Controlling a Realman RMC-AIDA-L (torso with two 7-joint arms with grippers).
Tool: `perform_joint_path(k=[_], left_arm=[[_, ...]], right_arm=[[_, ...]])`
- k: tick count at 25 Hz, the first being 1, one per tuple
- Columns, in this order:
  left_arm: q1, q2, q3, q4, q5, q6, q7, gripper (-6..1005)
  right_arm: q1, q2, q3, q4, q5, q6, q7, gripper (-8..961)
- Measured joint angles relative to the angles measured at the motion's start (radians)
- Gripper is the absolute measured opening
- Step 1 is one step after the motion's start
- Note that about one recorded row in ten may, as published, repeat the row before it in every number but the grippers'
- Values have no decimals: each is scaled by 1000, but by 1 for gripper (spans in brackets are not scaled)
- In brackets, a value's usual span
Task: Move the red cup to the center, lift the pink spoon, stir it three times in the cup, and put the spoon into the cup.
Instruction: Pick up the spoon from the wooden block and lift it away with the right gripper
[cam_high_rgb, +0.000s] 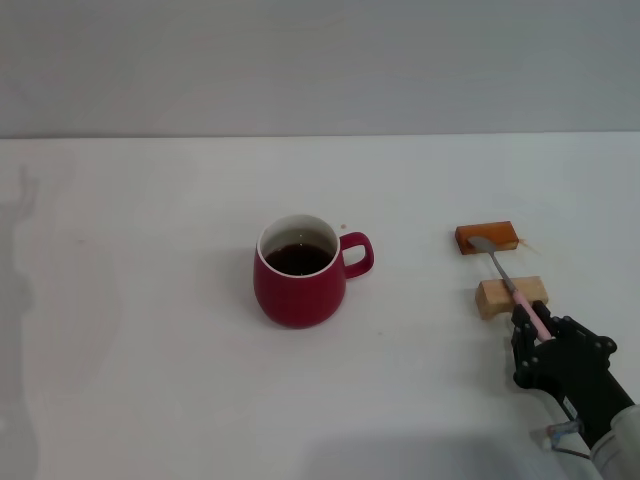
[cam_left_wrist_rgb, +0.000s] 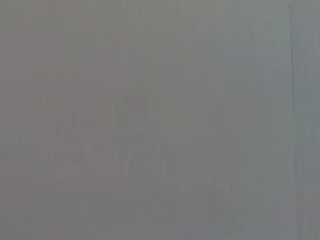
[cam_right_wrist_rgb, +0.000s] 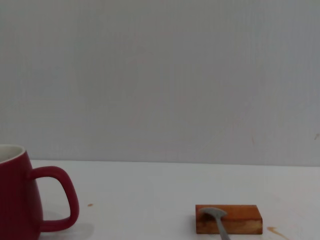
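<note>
Cup (cam_high_rgb: 298, 275) already sits near the middle of the table (cam_high_rgb: 150, 250), upright, handle toward your right side, dark liquid inside. So you're on the spoon pickup step.

Spoon (cam_high_rgb: 508, 277) lies across two blocks on the right: bowl on the orange block (cam_high_rgb: 487, 236), neck over the tan block (cam_high_rgb: 511, 296), pink handle running back toward you. Right end effector (cam_high_rgb: 533, 325) is at the handle end, black fingers on either side of it and closed in around the pink part. It looks like a grip, but the spoon rests on both blocks, so no lift yet. Right wrist view shows the spoon bowl on the orange block and the cup handle off to the side, well apart.

Left end effector isn't visible anywhere; its wrist view shows only a blank grey surface.

Next move, as I read it:
- Confirm the grip, lift straight up off the blocks.
- Carry across to above the cup mouth.
- Tilt the bowl down before lowering; the opening is wide enough for it.
</note>
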Motion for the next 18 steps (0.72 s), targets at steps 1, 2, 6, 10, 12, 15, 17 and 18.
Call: perform_joint_path(k=[1, 2, 6, 10, 12, 15, 17, 18], left_arm=[[0, 0, 0, 0, 0, 1, -1, 836], [1, 0, 0, 0, 0, 3, -2, 836], [2, 0, 0, 0, 0, 6, -2, 836], [2, 0, 0, 0, 0, 7, -3, 835], [3, 1, 0, 0, 0, 7, -3, 835], [3, 1, 0, 0, 0, 8, -3, 835], [4, 2, 0, 0, 0, 10, -3, 835], [4, 2, 0, 0, 0, 10, -3, 835]], right_arm=[[0, 0, 0, 0, 0, -2, 0, 165], [-1, 0, 0, 1, 0, -2, 0, 164], [-2, 0, 0, 3, 0, -4, 0, 163], [-3, 0, 3, 3, 0, -5, 0, 163], [-3, 0, 5, 2, 0, -4, 0, 163], [-2, 0, 6, 1, 0, -3, 0, 163], [-1, 1, 7, -3, 0, -4, -2, 163], [-1, 1, 7, -3, 0, -4, -2, 163]])
